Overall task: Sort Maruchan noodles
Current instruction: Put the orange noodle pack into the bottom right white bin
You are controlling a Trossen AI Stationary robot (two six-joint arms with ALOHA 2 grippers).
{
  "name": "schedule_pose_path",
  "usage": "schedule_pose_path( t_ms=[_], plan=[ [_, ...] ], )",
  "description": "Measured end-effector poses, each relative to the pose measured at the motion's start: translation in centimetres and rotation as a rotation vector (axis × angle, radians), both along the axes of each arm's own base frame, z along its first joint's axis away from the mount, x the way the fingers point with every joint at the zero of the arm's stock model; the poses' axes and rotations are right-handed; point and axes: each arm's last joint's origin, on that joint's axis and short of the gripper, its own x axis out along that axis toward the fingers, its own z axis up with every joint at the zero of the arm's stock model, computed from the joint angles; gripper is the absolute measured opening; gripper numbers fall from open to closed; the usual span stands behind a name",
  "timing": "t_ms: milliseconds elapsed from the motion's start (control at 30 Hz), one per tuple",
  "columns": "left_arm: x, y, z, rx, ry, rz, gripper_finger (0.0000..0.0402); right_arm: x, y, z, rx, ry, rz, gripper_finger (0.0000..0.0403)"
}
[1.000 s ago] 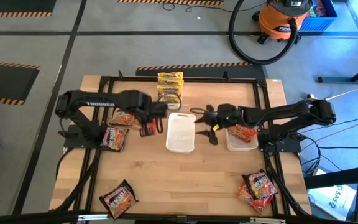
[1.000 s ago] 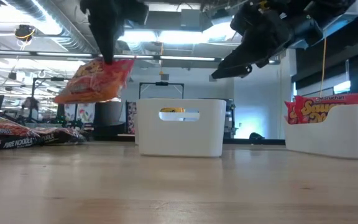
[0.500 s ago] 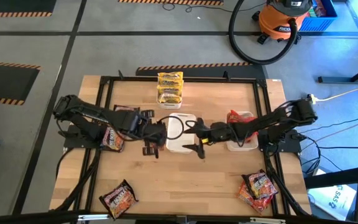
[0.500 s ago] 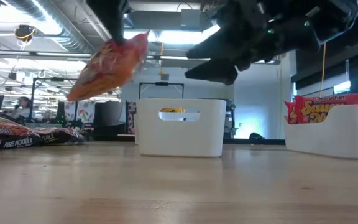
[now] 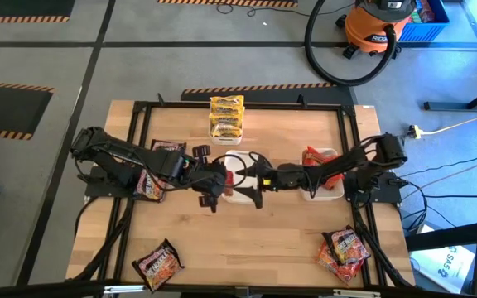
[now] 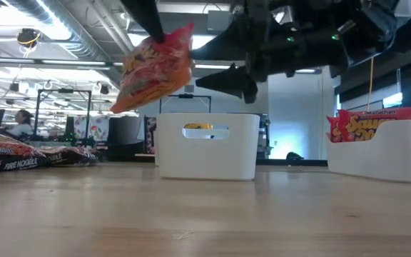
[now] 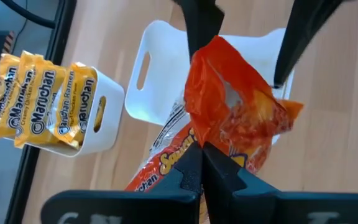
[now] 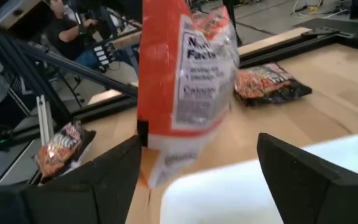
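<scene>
A red-orange Maruchan packet (image 6: pixel 155 68) hangs from my left gripper (image 7: pixel 201 163), which is shut on it above the left rim of the middle white tray (image 5: pixel 240 192). My right gripper (image 8: pixel 204 180) is open and level beside it. Its fingers stand on either side of the packet's (image 8: pixel 185 81) free end, and I cannot tell whether they touch it. Yellow packets (image 5: pixel 226 116) stand in the far tray. A red packet (image 5: pixel 315 157) sits in the right tray (image 5: pixel 321 194). Dark packets (image 5: pixel 151 184) lie flat on the table's left. My left gripper pinches the red-orange packet between its two fingers at one end's edge (image 7: pixel 209 132), coming from above and pointing down. The packet is lifted clear and hangs tilted below the fingers (image 6: pixel 150 20), its lower end slanting toward the table's left.
More dark and red packets lie at the near left corner (image 5: pixel 157 263) and near right corner (image 5: pixel 344 247), and one lies at the far left (image 5: pixel 166 147). A black frame (image 5: pixel 139 112) runs round the table. A person (image 8: pixel 73 28) sits beyond the table.
My left gripper carried the packet toward the table's right, to the middle tray's left rim, and the packet swung and tilted more. My right gripper moved from the middle tray's right rim a little toward the table's left, over the middle tray, up to the packet.
</scene>
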Motion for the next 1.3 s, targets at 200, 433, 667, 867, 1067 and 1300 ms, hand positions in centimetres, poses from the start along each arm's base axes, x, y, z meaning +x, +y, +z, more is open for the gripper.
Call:
schedule_pose_path(
  t_ms=[200,433,667,867,1067,1300],
  plan=[
    [0.2,0.3,0.1,0.004,-0.021,0.015,0.0,1.7,0.3,0.6,0.001,-0.021,0.015,0.0296],
    [0.3,0.5,0.1,0.008,-0.023,0.025,0.0,2.7,0.4,0.5,0.0,0.002,0.031,0.0296],
    [0.7,0.4,0.3,0.008,-0.069,0.006,0.0,3.5,0.3,1.8,-0.05,-0.035,-0.026,0.0296],
    [1.1,0.3,0.5,0.021,-0.097,-0.03,0.0,3.6,0.3,1.9,-0.137,-0.022,-0.018,0.0286],
    [1.1,0.3,0.6,0.024,-0.095,-0.037,0.0,3.6,0.3,1.6,-0.192,0.01,-0.009,0.0195],
    [1.1,0.2,0.6,0.047,-0.085,-0.074,0.0041,3.6,0.3,1.6,-0.241,0.015,-0.002,0.0124]
  ],
)
